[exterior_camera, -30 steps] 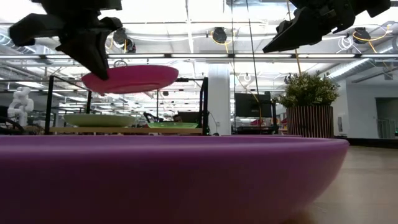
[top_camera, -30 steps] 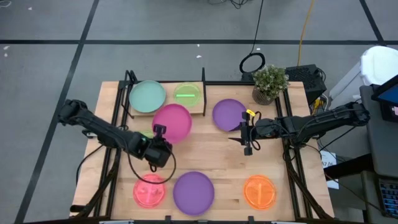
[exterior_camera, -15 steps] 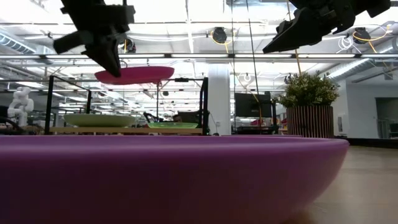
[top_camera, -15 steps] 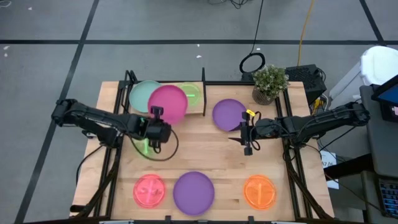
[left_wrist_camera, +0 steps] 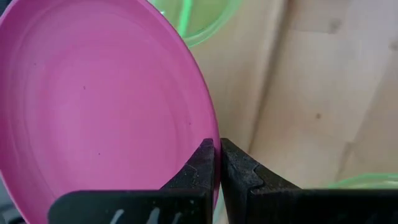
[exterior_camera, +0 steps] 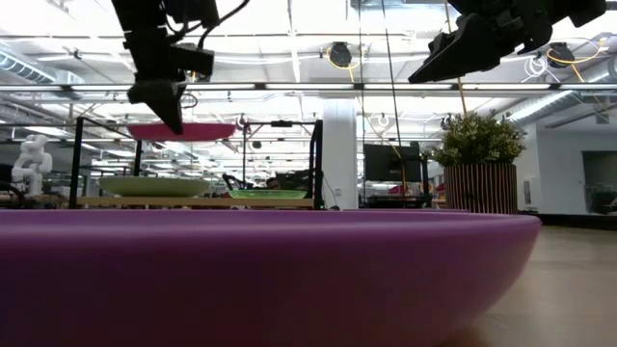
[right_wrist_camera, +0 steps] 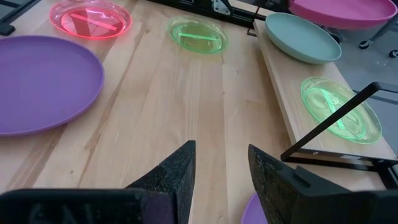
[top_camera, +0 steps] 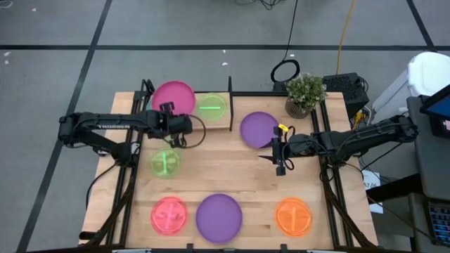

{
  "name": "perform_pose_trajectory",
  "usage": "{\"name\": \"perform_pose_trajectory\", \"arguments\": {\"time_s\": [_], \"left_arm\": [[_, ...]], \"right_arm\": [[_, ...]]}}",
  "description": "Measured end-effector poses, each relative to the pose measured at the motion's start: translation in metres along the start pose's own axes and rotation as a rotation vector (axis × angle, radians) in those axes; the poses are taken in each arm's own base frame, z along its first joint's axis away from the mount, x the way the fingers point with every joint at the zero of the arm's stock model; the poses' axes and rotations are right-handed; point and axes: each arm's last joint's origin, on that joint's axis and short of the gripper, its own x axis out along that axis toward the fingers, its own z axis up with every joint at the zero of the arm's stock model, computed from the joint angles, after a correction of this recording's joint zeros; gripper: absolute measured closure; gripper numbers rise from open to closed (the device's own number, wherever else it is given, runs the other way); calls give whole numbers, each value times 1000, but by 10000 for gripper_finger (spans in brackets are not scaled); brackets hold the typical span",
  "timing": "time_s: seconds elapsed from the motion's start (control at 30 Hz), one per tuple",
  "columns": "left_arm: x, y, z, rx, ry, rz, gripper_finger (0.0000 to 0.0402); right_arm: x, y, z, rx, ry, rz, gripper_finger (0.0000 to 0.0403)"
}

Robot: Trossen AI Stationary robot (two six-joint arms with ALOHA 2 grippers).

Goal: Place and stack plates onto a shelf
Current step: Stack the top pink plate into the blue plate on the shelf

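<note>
My left gripper (left_wrist_camera: 217, 162) is shut on the magenta plate (top_camera: 174, 97), which hovers over the shelf's (top_camera: 223, 124) left half. In the low view the magenta plate (exterior_camera: 183, 131) hangs above the mint-green plate (exterior_camera: 154, 185), which rests on the shelf board. A neon green plate (top_camera: 211, 106) lies on the shelf's right half. My right gripper (right_wrist_camera: 221, 149) is open and waits above the table (top_camera: 280, 149), next to a purple plate (top_camera: 259, 129). My left gripper pinches the magenta plate's rim (left_wrist_camera: 213, 134) between its two fingers, one over the inside and one outside. In the high view it holds the plate's near edge (top_camera: 169, 112). The fingers (exterior_camera: 166, 101) point down at it. The plate is lifted clear and about level.
On the table lie a second neon green plate (top_camera: 165, 163), a pink-red plate (top_camera: 169, 215), a second purple plate (top_camera: 219, 216) and an orange plate (top_camera: 293, 216). A potted plant (top_camera: 305, 93) stands at the far right. Black posts (exterior_camera: 316, 159) rise from the shelf.
My left gripper has carried the magenta plate from the table's middle toward the far left, turning as it went, until it hangs over the mint-green plate on the shelf. The neon green plate that the arm covered now shows on the table.
</note>
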Motion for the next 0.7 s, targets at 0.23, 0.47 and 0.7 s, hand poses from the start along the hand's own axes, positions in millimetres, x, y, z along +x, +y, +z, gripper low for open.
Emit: {"name": "perform_pose_trajectory", "arguments": {"time_s": [0.23, 0.47, 0.7], "left_arm": [[12, 20, -3, -129, 48, 21, 389], [19, 32, -6, -258, 77, -15, 389], [24, 40, -8, -329, 95, -28, 389]], "right_arm": [[0, 0, 0, 6, 0, 0, 273], [0, 0, 0, 7, 0, 0, 273], [0, 0, 0, 7, 3, 1, 273]]}}
